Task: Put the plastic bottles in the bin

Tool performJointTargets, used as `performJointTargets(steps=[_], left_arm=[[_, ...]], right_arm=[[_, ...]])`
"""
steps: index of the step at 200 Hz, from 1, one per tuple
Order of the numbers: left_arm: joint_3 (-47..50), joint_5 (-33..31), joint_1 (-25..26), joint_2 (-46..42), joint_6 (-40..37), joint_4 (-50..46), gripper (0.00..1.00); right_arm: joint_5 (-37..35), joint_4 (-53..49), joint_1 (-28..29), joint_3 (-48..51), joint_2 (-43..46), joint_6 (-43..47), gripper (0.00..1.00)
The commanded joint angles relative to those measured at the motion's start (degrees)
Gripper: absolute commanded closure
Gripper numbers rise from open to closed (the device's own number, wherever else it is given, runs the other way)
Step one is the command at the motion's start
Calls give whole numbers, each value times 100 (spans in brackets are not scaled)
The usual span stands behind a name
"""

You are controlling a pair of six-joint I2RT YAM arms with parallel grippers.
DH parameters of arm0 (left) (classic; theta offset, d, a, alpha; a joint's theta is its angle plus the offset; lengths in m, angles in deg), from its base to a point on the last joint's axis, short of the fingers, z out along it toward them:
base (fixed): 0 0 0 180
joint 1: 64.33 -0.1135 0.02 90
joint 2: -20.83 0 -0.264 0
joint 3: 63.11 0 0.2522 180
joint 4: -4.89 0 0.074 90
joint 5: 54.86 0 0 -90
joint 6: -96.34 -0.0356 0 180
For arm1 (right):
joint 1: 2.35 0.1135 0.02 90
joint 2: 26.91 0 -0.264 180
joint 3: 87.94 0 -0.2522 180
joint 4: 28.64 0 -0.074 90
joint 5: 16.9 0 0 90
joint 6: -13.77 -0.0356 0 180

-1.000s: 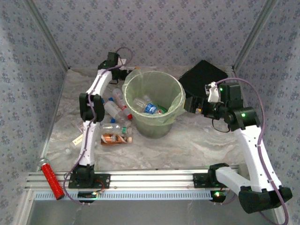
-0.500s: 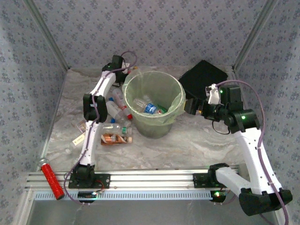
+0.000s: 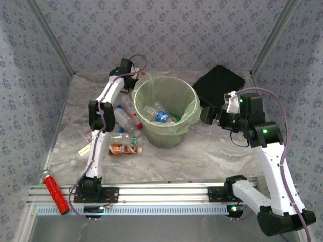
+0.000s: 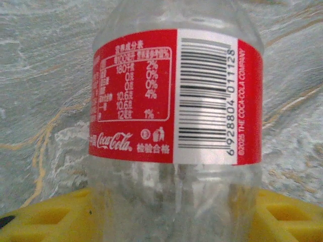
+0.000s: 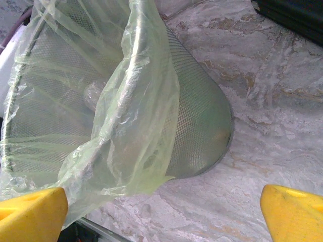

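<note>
Setting: blue-flowered wallpaper closes in three sides of a marbled grey table [image 3: 212, 156], and two white arms are bolted along its near edge.
Bin: a round, pale-green bin [image 3: 169, 135] with a thin bag liner stands upright about midway across the table, toward the far edge.
Inside the bin: a few clear bottles [image 3: 160, 116] lie at the bottom, one with a blue label.
Loose bottles: a small cluster [image 3: 126, 121] lies on the table just left of the bin. An orange-labelled bottle [image 3: 123, 149] lies on its side at the end of the cluster closest to the near edge.
Left gripper [image 4: 174, 212]: it reaches toward the far edge, just beside the bin's far-left rim. Its yellow fingers [image 4: 45, 217] are clamped against both sides of a clear Coca-Cola bottle [image 4: 174, 96]. The bottle's red label and barcode face the wrist camera.
Right gripper [image 5: 162, 212]: it hangs just right of the bin, released, with its yellow fingertips spread wide and nothing between them. It faces the bin's wall and liner.
Other things: a flat black box [image 3: 219, 83] sits at the far right corner, and a red cylinder [image 3: 55, 194] lies at the near left corner.
</note>
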Motion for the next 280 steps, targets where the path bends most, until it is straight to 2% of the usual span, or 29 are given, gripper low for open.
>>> performJointTargets(steps=[1, 18, 50, 101, 128, 154, 189, 217, 247, 280], left_arm=[[123, 282, -233, -943, 250, 14, 45], [514, 477, -418, -1438, 370, 129, 45], [1678, 457, -628, -2726, 244, 591, 46], [3210, 446, -870, -4966, 77, 607, 48], [4387, 1058, -611, -6285, 205, 1116, 54], [4609, 1192, 245, -6986, -86, 694, 56], [4481, 549, 1606, -7146, -287, 60, 59], [4365, 14, 2354, -6858, -311, -208, 61], [4177, -508, 2918, -6328, -504, -594, 60], [3916, -678, 3124, -5764, -479, -903, 60]], right_arm=[[-93, -77, -30, -29, 82, -44, 0], [-109, -24, -33, -31, 82, -60, 0], [-84, 153, -31, -14, 9, -69, 0], [-351, 399, -41, 30, -61, -50, 0], [-384, 765, -51, 30, -230, -96, 1], [-356, 940, -56, 30, -454, -70, 1], [-317, 1081, -65, 30, -589, -43, 1], [-305, 1093, -73, 209, -548, -34, 1], [-391, 1032, -103, 241, -467, 20, 1], [-383, 1014, -147, 242, -458, 46, 1]])
